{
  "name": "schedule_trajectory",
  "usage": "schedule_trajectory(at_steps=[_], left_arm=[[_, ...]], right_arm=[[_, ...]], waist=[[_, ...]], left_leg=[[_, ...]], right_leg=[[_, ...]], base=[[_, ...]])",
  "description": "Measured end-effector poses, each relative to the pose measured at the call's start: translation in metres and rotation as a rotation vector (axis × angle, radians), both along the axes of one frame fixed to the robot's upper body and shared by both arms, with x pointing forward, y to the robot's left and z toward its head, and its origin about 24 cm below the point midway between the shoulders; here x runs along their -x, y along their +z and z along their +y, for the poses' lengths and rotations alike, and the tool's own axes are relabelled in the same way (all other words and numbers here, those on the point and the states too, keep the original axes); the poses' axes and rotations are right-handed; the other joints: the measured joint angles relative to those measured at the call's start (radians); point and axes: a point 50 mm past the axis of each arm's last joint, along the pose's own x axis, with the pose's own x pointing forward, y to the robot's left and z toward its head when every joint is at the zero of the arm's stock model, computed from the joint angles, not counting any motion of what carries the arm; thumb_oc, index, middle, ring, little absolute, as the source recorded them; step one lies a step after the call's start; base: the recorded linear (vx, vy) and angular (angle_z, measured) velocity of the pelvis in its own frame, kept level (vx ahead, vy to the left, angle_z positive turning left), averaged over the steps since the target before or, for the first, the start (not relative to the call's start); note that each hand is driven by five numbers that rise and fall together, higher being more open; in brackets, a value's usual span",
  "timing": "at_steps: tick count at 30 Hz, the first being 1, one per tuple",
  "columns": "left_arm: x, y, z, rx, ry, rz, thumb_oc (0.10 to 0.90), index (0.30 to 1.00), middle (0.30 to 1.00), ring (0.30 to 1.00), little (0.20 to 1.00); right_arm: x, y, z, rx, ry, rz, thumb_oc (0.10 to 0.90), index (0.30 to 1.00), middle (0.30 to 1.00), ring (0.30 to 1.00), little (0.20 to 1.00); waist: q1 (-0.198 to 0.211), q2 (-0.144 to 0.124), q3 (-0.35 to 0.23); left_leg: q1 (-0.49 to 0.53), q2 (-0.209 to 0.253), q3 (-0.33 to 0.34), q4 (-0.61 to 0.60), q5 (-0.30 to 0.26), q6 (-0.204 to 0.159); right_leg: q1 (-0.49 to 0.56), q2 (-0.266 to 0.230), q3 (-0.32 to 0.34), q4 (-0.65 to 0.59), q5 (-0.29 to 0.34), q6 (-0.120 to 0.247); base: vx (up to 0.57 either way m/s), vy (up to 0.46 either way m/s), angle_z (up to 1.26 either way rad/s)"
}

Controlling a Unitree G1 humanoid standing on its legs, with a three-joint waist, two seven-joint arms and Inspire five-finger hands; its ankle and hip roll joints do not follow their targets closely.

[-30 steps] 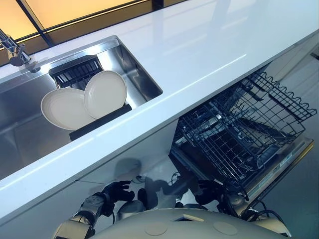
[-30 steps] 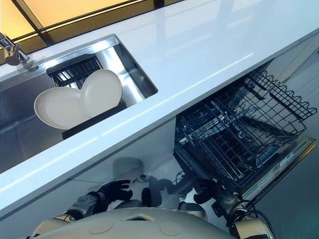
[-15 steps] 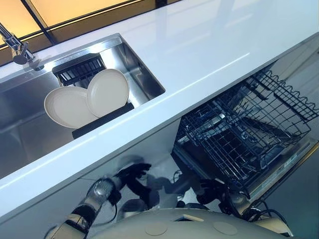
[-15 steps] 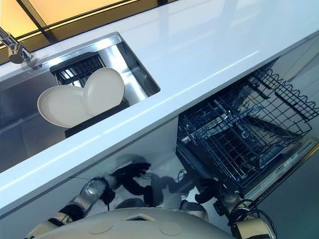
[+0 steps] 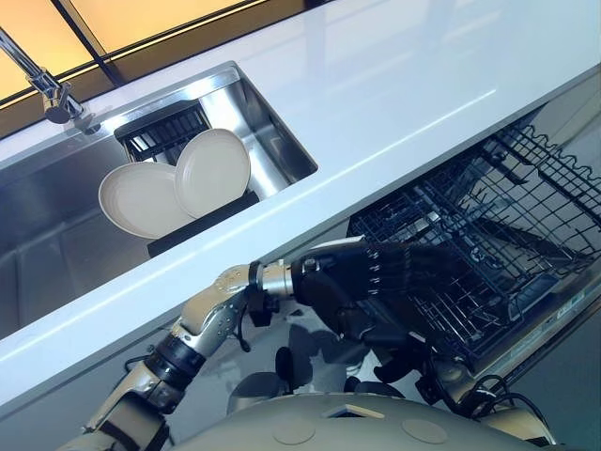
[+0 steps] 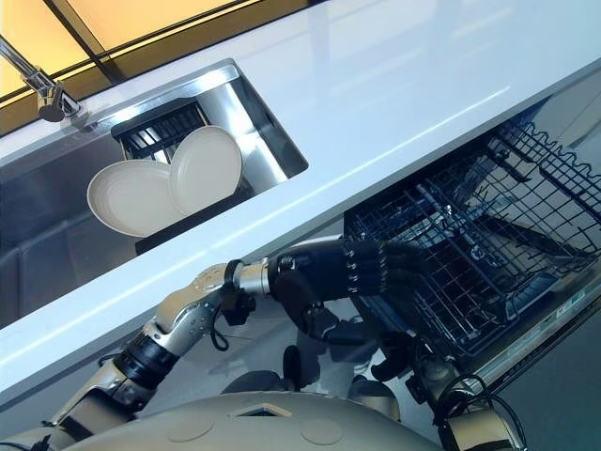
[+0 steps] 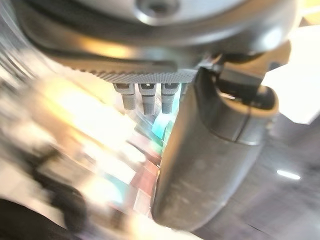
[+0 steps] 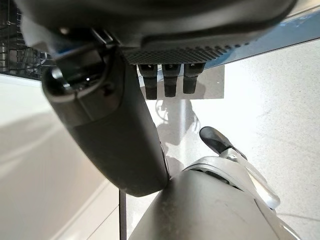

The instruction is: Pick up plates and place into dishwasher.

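Left hand point(image 5: 366, 282) risen, plates point(image 5: 178, 188) racked

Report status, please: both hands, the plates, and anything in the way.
Left hand open, raised below the counter edge. Right hand low, fingers unclear. Two plates in sink rack, untouched. Dishwasher rack pulled out, no plates visible in it.

Warm amber glow behind the countertop point(image 5: 394, 85); white glare on it; left wrist view motion-blurred.

I was working in a kitchen. I saw a steel sink point(image 5: 56, 244) with a tap point(image 5: 42, 83), set in a white counter point(image 5: 394, 85). An open dishwasher point(image 5: 488, 244) sat below.
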Motion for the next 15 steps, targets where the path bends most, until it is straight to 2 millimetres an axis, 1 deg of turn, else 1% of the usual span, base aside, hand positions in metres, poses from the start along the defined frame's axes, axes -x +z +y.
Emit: schedule_trajectory(at_steps=[3, 4, 6, 8, 10, 11, 12, 13, 15], left_arm=[[0.012, 0.007, -0.017, 0.164, -0.135, 0.155, 0.800, 0.900, 0.900, 0.900, 0.900], [0.014, 0.009, -0.020, 0.208, -0.161, 0.198, 0.800, 0.900, 0.900, 0.900, 0.900], [0.015, 0.017, -0.022, 0.290, -0.173, 0.260, 0.800, 0.900, 0.900, 0.900, 0.900], [0.012, 0.026, -0.018, 0.352, -0.120, 0.272, 0.800, 0.900, 0.900, 0.900, 0.900], [0.002, 0.036, -0.010, 0.381, 0.044, 0.199, 0.800, 0.900, 0.900, 0.900, 0.900], [-0.006, 0.039, 0.000, 0.372, 0.162, 0.143, 0.800, 0.900, 0.900, 0.900, 0.900], [-0.014, 0.042, 0.012, 0.337, 0.293, 0.075, 0.800, 0.900, 0.900, 0.900, 0.900], [-0.024, 0.045, 0.028, 0.270, 0.468, -0.030, 0.800, 0.900, 0.900, 0.900, 0.900], [-0.039, 0.048, 0.065, 0.096, 0.808, -0.224, 0.800, 0.900, 0.900, 0.900, 0.900]], right_arm=[[0.001, -0.001, 0.001, 0.008, 0.011, 0.009, 0.800, 0.900, 0.900, 0.900, 0.900], [0.000, -0.001, 0.002, 0.008, 0.011, 0.007, 0.800, 0.900, 0.900, 0.900, 0.900], [0.003, -0.002, 0.002, 0.005, 0.000, 0.020, 0.800, 0.900, 0.900, 0.900, 0.900], [0.005, -0.003, 0.004, 0.004, -0.013, 0.019, 0.800, 0.900, 0.900, 0.900, 0.900], [0.006, -0.005, 0.007, -0.002, -0.022, 0.019, 0.800, 0.900, 0.900, 0.900, 0.900], [0.007, -0.005, 0.008, -0.005, -0.022, 0.019, 0.800, 0.900, 0.900, 0.900, 0.900], [0.008, -0.005, 0.009, -0.007, -0.022, 0.020, 0.800, 0.900, 0.900, 0.900, 0.900], [0.009, -0.006, 0.009, -0.012, -0.024, 0.018, 0.800, 0.900, 0.900, 0.900, 0.900], [0.011, -0.006, 0.010, -0.017, -0.030, 0.015, 0.800, 0.900, 0.900, 0.900, 0.900]], waist=[[-0.002, -0.005, 0.003], [-0.003, -0.007, 0.003], [-0.002, -0.011, 0.005], [0.001, -0.018, 0.006], [0.002, -0.033, 0.006], [0.003, -0.040, 0.006], [0.004, -0.046, 0.007], [0.005, -0.046, 0.007], [0.010, -0.050, 0.009]], left_leg=[[0.004, 0.000, -0.004, 0.000, 0.000, 0.000], [0.008, 0.000, -0.008, 0.000, 0.000, 0.000], [0.008, 0.001, -0.011, 0.000, 0.001, -0.002], [0.009, 0.002, -0.013, 0.000, 0.002, -0.004], [0.009, 0.002, -0.014, 0.000, 0.003, -0.005], [0.009, 0.002, -0.014, 0.000, 0.004, -0.006], [0.007, 0.002, -0.014, 0.000, 0.004, -0.006], [0.007, 0.002, -0.014, 0.000, 0.005, -0.007], [0.005, 0.002, -0.015, 0.000, 0.005, -0.008]], right_leg=[[0.010, 0.002, 0.000, 0.000, 0.000, 0.000], [0.016, 0.002, 0.000, -0.001, 0.000, 0.000], [0.015, 0.004, 0.001, -0.001, 0.000, 0.000], [0.016, 0.005, 0.000, -0.001, 0.000, 0.000], [0.016, 0.007, 0.000, -0.003, 0.000, 0.000], [0.017, 0.007, 0.000, -0.006, 0.001, -0.001], [0.017, 0.008, 0.000, -0.010, 0.003, -0.005], [0.018, 0.009, 0.000, -0.011, 0.003, -0.006], [0.017, 0.008, -0.002, -0.014, 0.004, -0.006]], base=[[0.00, -0.056, 0.04], [-0.01, -0.042, 0.08], [-0.01, -0.034, 0.06], [0.00, 0.000, 0.00], [0.00, 0.000, 0.00], [0.00, 0.000, 0.00], [0.00, 0.000, 0.00], [0.02, 0.046, 0.00], [0.05, 0.074, 0.01]])
